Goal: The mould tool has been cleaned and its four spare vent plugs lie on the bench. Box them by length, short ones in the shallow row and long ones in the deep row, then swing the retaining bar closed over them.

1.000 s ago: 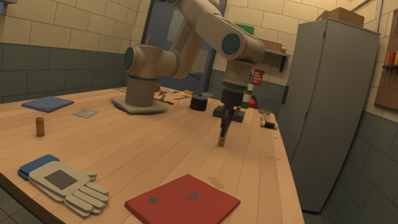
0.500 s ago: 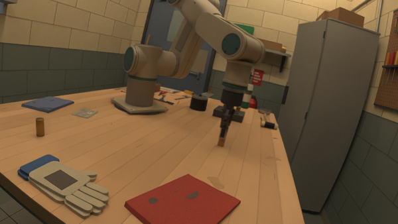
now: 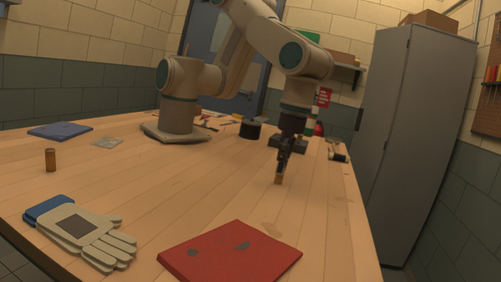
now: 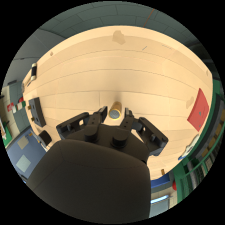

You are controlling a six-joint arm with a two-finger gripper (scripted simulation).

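A short brass vent plug (image 3: 278,178) (image 4: 115,113) stands upright on the bench right of centre, and my gripper (image 3: 282,166) (image 4: 115,112) hangs straight over it, open, with the plug between the fingers and nothing held. A second brass plug (image 3: 50,159) stands upright far off near the bench's left edge. The dark plug box (image 3: 288,144) (image 4: 37,111) sits just behind the gripper, toward the arm's base, with two brass plugs in it as seen from the wrist camera.
A black round pot (image 3: 250,128) stands left of the box. A red pad (image 3: 229,253) lies at the front edge, work gloves (image 3: 85,236) with a blue cuff at front left. A grey cabinet (image 3: 411,137) stands off the right edge.
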